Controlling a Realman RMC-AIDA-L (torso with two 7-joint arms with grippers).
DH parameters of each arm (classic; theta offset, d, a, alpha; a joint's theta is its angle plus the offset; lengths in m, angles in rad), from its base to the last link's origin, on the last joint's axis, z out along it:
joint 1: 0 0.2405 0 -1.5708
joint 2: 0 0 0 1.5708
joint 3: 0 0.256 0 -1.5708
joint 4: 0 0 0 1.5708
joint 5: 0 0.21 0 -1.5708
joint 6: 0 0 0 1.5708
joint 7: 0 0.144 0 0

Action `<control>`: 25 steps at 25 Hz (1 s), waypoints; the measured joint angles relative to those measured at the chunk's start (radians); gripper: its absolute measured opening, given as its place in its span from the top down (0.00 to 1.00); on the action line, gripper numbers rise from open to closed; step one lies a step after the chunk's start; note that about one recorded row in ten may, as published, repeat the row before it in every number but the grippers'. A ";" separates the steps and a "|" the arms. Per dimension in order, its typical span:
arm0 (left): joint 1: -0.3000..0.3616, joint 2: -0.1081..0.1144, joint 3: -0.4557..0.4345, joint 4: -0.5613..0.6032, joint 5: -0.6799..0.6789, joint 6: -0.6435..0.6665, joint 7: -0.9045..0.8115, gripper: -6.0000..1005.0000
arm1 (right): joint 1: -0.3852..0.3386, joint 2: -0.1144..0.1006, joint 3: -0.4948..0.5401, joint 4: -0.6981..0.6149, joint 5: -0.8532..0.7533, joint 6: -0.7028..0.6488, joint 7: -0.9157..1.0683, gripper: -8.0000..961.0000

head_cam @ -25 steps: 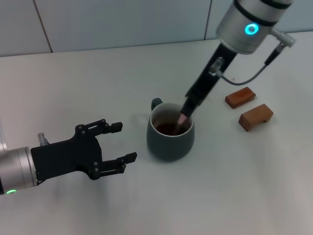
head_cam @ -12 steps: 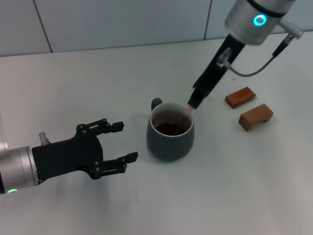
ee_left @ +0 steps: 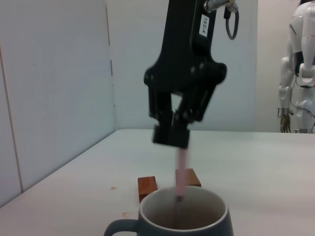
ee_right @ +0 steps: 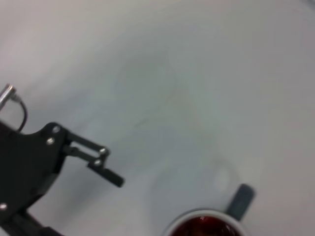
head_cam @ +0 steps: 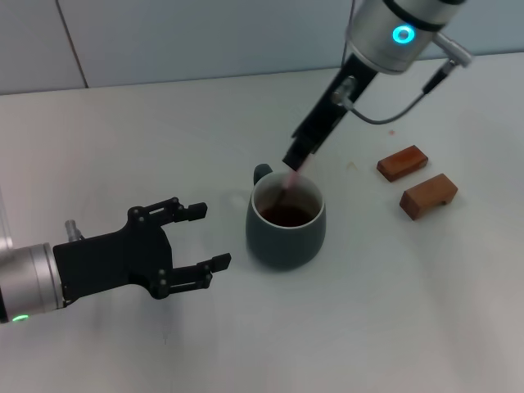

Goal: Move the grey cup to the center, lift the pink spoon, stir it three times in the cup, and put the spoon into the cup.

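The grey cup stands on the white table, handle to the far left, dark liquid inside. It also shows in the left wrist view and the right wrist view. My right gripper is above the cup's far-left rim, shut on the pink spoon. The spoon hangs down into the cup; its bowl is hidden in the liquid. In the left wrist view the right gripper holds the spoon upright over the cup. My left gripper is open and empty, left of the cup.
Two small brown wooden blocks lie to the right of the cup. A tiled wall runs along the far edge of the table. The left gripper also shows in the right wrist view.
My right gripper has swung with the spoon from the cup's right side to above its far-left rim. The cup and the left arm have not moved.
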 joint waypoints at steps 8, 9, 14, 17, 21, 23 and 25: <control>0.003 -0.001 -0.007 0.000 -0.002 -0.001 -0.001 0.22 | -0.448 0.008 -0.094 -0.508 0.325 0.109 -0.078 0.75; 0.003 -0.001 -0.007 0.000 -0.002 -0.001 -0.001 0.22 | -0.515 0.008 -0.096 -0.548 0.389 0.135 -0.125 0.71; 0.008 -0.001 -0.010 -0.001 -0.012 -0.002 -0.002 0.22 | -0.783 0.008 -0.084 -0.613 0.688 0.207 -0.385 0.51; 0.009 -0.001 -0.011 -0.010 -0.014 -0.004 -0.002 0.22 | -0.993 0.009 -0.044 -0.465 1.009 0.228 -0.752 0.41; 0.009 -0.001 -0.011 -0.015 -0.015 -0.008 -0.002 0.22 | -1.043 0.006 0.001 -0.296 1.112 0.196 -0.940 0.22; 0.008 -0.001 -0.011 -0.023 -0.015 -0.012 -0.002 0.22 | -1.034 0.004 0.065 -0.112 1.125 0.147 -1.066 0.13; 0.006 -0.001 -0.011 -0.027 -0.016 -0.015 -0.002 0.22 | -1.020 0.003 0.092 -0.024 1.108 0.135 -1.119 0.13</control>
